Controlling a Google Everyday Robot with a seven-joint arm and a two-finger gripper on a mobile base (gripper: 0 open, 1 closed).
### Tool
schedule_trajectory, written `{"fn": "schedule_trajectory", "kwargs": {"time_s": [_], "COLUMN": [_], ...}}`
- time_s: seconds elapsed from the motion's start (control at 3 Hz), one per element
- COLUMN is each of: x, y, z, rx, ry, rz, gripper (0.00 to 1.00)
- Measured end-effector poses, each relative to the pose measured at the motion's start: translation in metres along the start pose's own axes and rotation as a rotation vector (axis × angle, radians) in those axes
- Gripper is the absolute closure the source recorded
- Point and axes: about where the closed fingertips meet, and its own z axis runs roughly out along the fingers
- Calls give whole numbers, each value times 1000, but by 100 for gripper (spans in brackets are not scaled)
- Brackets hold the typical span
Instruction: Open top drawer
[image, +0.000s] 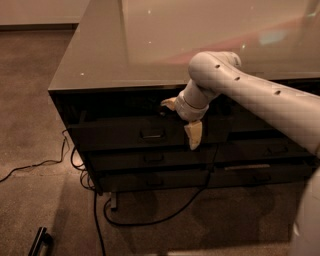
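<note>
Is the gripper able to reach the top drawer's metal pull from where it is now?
Probably yes. The gripper, fingers open, hangs just beside the pull on the top drawer, with nothing between them.

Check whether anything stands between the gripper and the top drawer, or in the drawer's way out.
Nothing visible does. The gripper, fingers spread, sits at the upper edge of the top drawer, right of its pull. Only floor lies in front; the black cable runs along it, below drawer height.
</note>
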Motion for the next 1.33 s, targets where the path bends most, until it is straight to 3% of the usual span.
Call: {"fn": "schedule_trajectory", "kwargs": {"time_s": [0.67,1.0,1.33], "x": [17,29,42], "y": [-14,-10,11], "z": [35,53,67], "rx": [-77,-130,-183], "ry": [26,30,14], "rz": [11,32,90], "gripper": [0,16,39]}}
